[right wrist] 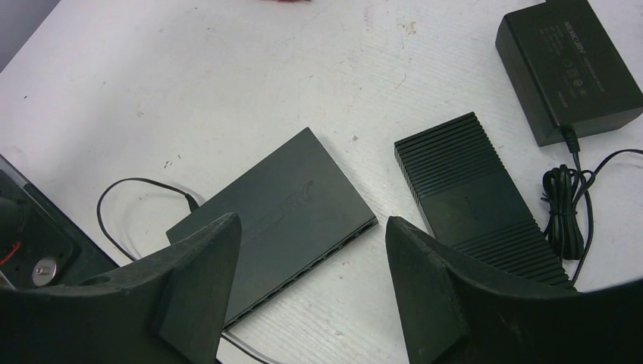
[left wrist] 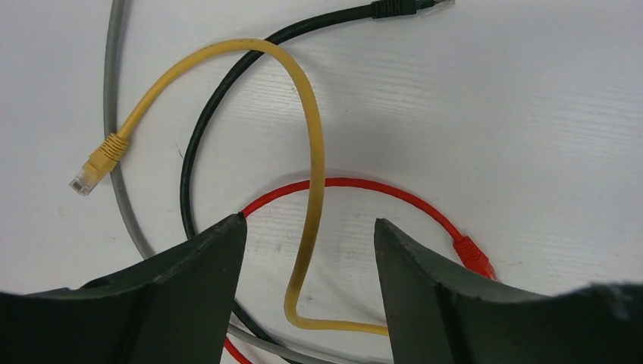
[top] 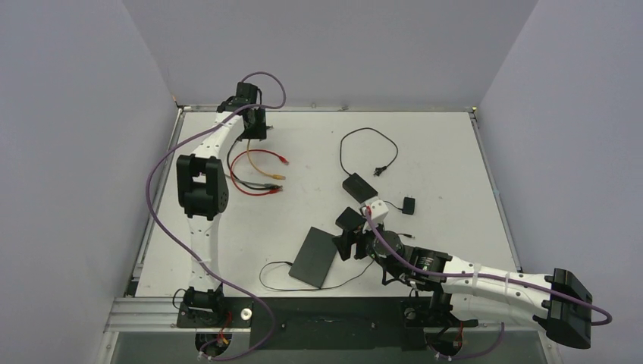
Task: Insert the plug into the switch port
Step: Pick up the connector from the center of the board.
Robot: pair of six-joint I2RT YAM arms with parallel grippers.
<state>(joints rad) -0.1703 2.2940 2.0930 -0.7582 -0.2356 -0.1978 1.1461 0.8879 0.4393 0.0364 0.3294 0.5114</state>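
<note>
4 eth cables [left wrist: 311, 114], 1 switch [right wrist: 280, 212], 2 adapters [right wrist: 569, 68]

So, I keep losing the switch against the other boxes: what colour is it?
The switch is plain black; the right wrist view shows it best.

A white rectangular table [top: 318, 144] with a painted, faintly grained top stands inside a three-sided booth. Plain pale lavender-grey panels close it in: the left wall [top: 76, 167], the back wall [top: 326, 45] and the right wall [top: 576, 152]. A thin metal edging strip [top: 497, 189] borders the table. Small dark scuffs [right wrist: 410, 27] speckle its top. A silver aluminium rail [top: 144, 315] crosses the near edge. The light is even and the shadows are soft.
</note>
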